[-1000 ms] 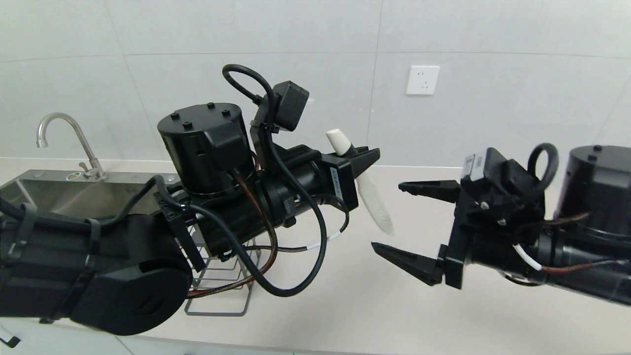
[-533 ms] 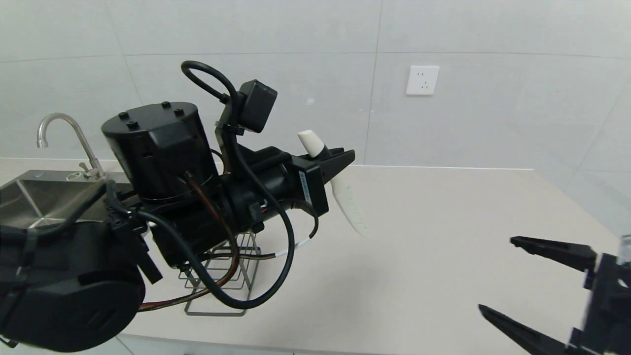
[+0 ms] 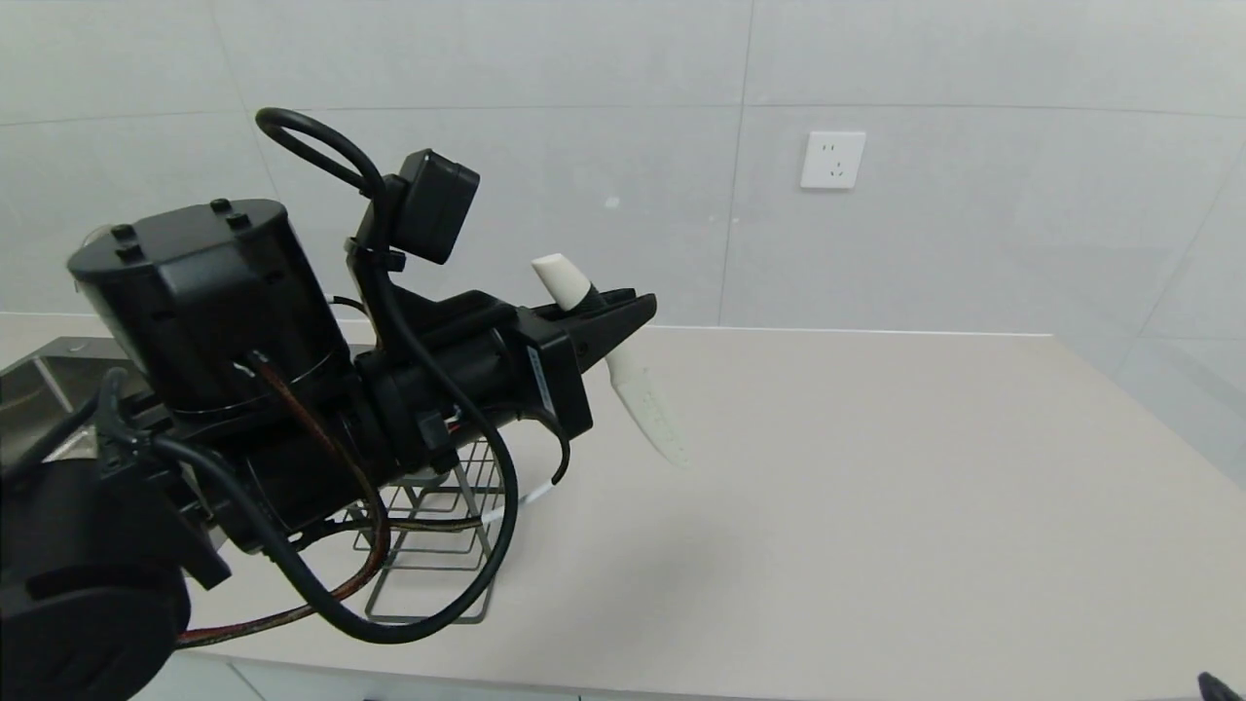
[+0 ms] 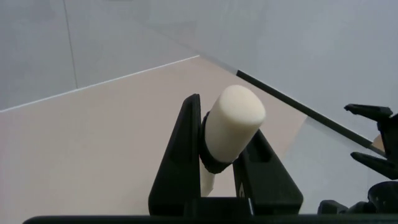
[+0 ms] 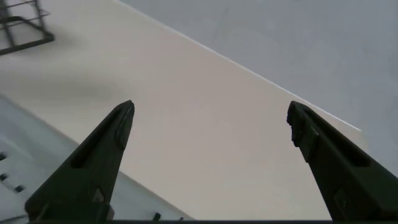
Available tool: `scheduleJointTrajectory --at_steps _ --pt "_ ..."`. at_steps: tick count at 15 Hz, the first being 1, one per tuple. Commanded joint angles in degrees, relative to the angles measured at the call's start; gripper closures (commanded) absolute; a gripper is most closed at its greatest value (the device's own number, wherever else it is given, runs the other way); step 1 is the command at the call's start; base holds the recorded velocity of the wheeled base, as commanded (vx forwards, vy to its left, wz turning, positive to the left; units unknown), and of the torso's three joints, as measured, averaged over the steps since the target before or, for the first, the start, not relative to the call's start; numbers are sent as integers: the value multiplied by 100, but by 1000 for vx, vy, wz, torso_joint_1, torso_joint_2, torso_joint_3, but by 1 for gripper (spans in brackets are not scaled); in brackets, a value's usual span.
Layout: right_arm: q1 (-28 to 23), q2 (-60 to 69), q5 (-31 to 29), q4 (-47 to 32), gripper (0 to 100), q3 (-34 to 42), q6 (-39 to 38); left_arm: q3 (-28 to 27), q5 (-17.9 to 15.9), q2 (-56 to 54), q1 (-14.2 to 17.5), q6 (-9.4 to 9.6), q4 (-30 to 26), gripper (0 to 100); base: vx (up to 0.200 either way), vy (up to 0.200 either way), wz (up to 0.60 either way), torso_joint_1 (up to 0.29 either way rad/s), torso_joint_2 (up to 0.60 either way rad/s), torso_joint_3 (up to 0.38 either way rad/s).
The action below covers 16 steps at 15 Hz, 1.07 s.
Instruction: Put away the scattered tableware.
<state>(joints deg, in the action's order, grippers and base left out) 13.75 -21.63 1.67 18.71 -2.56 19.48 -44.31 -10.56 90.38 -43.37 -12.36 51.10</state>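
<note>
A white knife [image 3: 644,409], with a white handle [image 3: 561,277] and a pale blade, is clamped in my left gripper [image 3: 633,304], which is shut on it above the beige counter [image 3: 876,467]. The handle end sticks up past the fingers and the blade slants down toward the counter. In the left wrist view the round handle [image 4: 232,121] sits between the two black fingers [image 4: 188,134]. My right gripper [image 5: 210,112] stands open with nothing in it, low off the counter's front right; it also shows far off as the right gripper [image 4: 359,132].
A wire rack [image 3: 438,545] stands on the counter below my left arm, near the front edge. A steel sink [image 3: 39,375] lies at the far left. A wall socket [image 3: 832,159] sits on the tiled wall. Bare counter stretches right of the rack.
My left arm has carried the knife leftward, nearer above the rack. My right gripper, open beside the knife a second ago, has dropped down and right, almost out of the head view.
</note>
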Motion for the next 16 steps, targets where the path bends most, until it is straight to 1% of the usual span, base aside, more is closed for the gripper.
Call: scheduleJointTrajectory --at_steps 1,2,3,4,5,6,7,8,9,10,11,12,13,14,15,16 --pt "-628 1618 -18 -377 0 256 -6 10 1 -91 4 -3 5 100 0 0 0 0 0 0" --pt "-646 1662 -18 -351 0 256 -23 2 1 -82 4 -3 5 100 0 0 0 0 0 0" --pt "-953 1574 -18 -263 0 256 -14 2 1 -64 4 6 -4 100 0 0 0 0 0 0" --pt "-1032 1565 -18 -351 0 256 12 -7 1 -47 4 23 5 100 0 0 0 0 0 0" --pt "-1129 1626 -35 -676 0 256 12 10 10 -47 4 58 -4 100 0 0 0 0 0 0" --pt "-1358 2013 -44 -1309 0 256 -32 10 1 -82 13 76 -4 100 0 0 0 0 0 0" --pt "-1375 2163 -53 -1318 0 256 -50 54 1 -135 4 76 5 100 0 0 0 0 0 0" --pt "-1375 2154 -211 -1318 0 256 -278 151 1 -249 -57 129 5 100 0 0 0 0 0 0" --pt "-1375 2136 -536 -1344 0 256 -753 300 -8 -355 -83 278 5 100 0 0 0 0 0 0" --pt "-1375 2136 -791 -1555 0 238 -1632 529 -43 -548 -57 559 -4 100 0 0 0 0 0 0" --pt "-1375 2136 -826 -1704 0 203 -2177 687 -43 -715 -4 647 -13 100 0 0 0 0 0 0" --pt "-1375 2136 -791 -1695 0 238 -2361 757 -34 -812 13 647 -13 100 0 0 0 0 0 0" --pt "-1375 2136 -668 -1810 0 256 -2370 784 -25 -847 40 665 -21 100 0 0 0 0 0 0" --pt "-1375 2136 -334 -1862 0 247 -2273 661 -8 -847 75 744 -4 100 0 0 0 0 0 0" --pt "-1375 2127 -132 -1880 0 247 -1966 380 27 -829 66 929 -21 100 0 0 0 0 0 0" --pt "-1375 2127 -70 -1880 0 247 -1860 125 221 -820 57 1139 -57 100 0 0 0 0 0 0"
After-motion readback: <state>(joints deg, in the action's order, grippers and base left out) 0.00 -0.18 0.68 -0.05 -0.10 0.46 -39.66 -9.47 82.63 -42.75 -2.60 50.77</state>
